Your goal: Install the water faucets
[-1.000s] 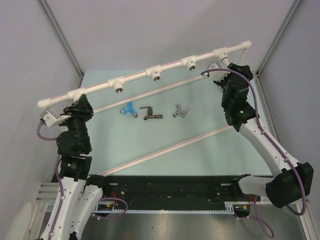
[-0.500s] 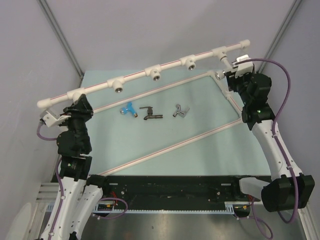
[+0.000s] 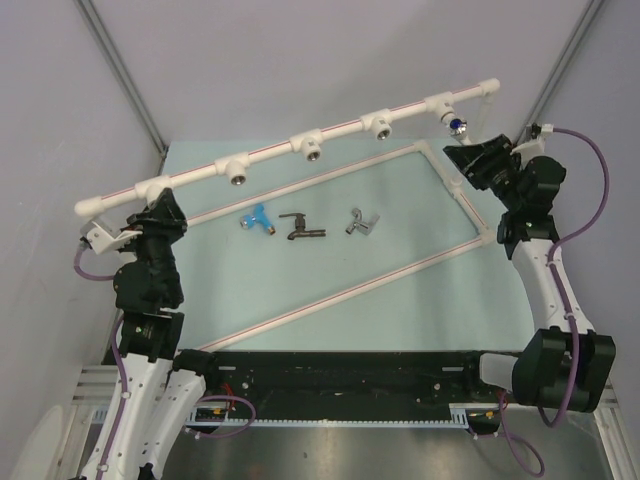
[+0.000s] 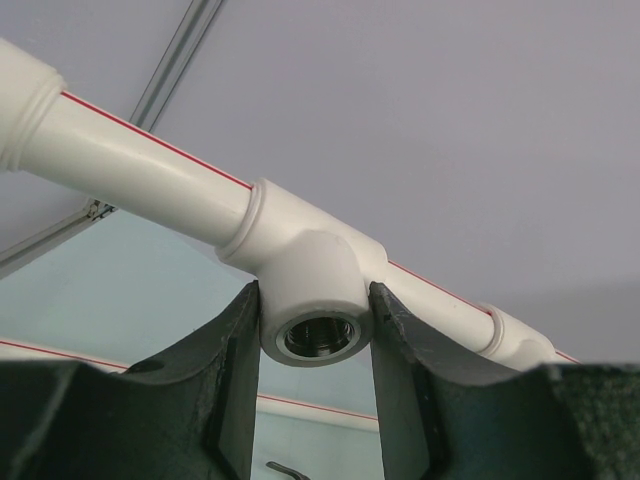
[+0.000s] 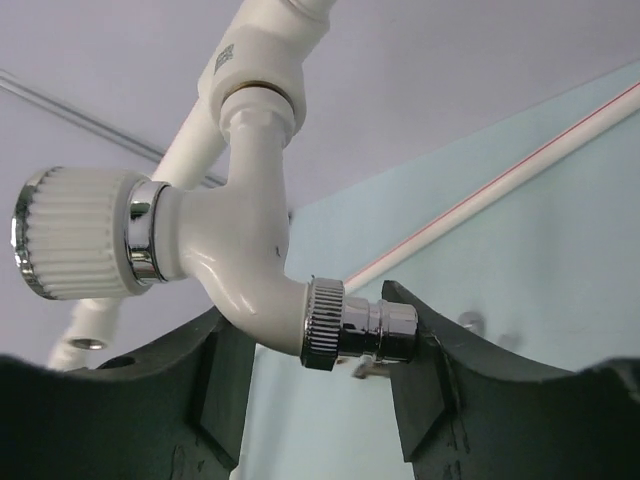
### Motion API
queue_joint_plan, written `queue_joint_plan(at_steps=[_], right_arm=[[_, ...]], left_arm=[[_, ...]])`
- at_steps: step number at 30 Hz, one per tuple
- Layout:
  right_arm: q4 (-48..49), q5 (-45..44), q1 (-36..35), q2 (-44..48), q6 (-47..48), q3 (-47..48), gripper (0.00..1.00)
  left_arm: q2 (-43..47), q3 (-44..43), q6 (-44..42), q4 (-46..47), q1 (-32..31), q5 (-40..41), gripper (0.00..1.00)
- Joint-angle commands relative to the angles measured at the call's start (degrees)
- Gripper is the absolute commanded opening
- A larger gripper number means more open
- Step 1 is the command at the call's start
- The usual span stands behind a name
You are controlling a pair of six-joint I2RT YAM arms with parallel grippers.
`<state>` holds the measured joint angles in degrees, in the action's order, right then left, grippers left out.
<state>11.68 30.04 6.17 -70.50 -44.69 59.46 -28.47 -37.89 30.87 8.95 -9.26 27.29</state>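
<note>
The white faucet (image 5: 225, 250), with a ribbed knob and a chrome spout, hangs from the rightmost tee fitting (image 3: 443, 106) of the raised white pipe (image 3: 270, 152). It also shows in the top view (image 3: 456, 125). My right gripper (image 5: 315, 320) is part shut around its spout, at the pipe's right end (image 3: 463, 140). My left gripper (image 4: 315, 310) is shut on the leftmost tee fitting (image 4: 310, 280), whose threaded socket is empty. This gripper also shows in the top view (image 3: 160, 203). The blue faucet (image 3: 257, 219), dark faucet (image 3: 302, 229) and silver faucet (image 3: 361, 222) lie on the mat.
Thin white frame pipes run across the green mat (image 3: 420, 300): one under the raised pipe (image 3: 300, 185), one diagonal (image 3: 330, 295), one down the right side (image 3: 463, 195). Three middle tee sockets (image 3: 310, 146) hang empty. Grey walls and metal poles (image 3: 120, 75) close in the sides.
My right arm has swung out to the right and its wrist has turned, with the gripper staying at the rightmost tee on the white faucet. The left arm has not moved.
</note>
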Motion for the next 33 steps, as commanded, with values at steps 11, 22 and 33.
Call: queue_joint_plan(at_steps=[11, 22, 33], right_arm=[[31.31, -0.6, 3.58, 1.59, -36.8, -12.79, 0.24], [7.07, -3.58, 5.95, 12.13, -3.5, -6.47, 0.86], [-5.17, -17.55, -1.68, 17.41, 39.51, 0.65, 0.91]], left_arm=[[0.17, 0.97, -1.78, -2.27, -0.94, -3.73, 0.0], [-0.27, 0.97, -1.69, -2.27, -0.94, -3.91, 0.0], [-0.62, 1.15, -1.69, -2.01, -0.94, -3.91, 0.0]])
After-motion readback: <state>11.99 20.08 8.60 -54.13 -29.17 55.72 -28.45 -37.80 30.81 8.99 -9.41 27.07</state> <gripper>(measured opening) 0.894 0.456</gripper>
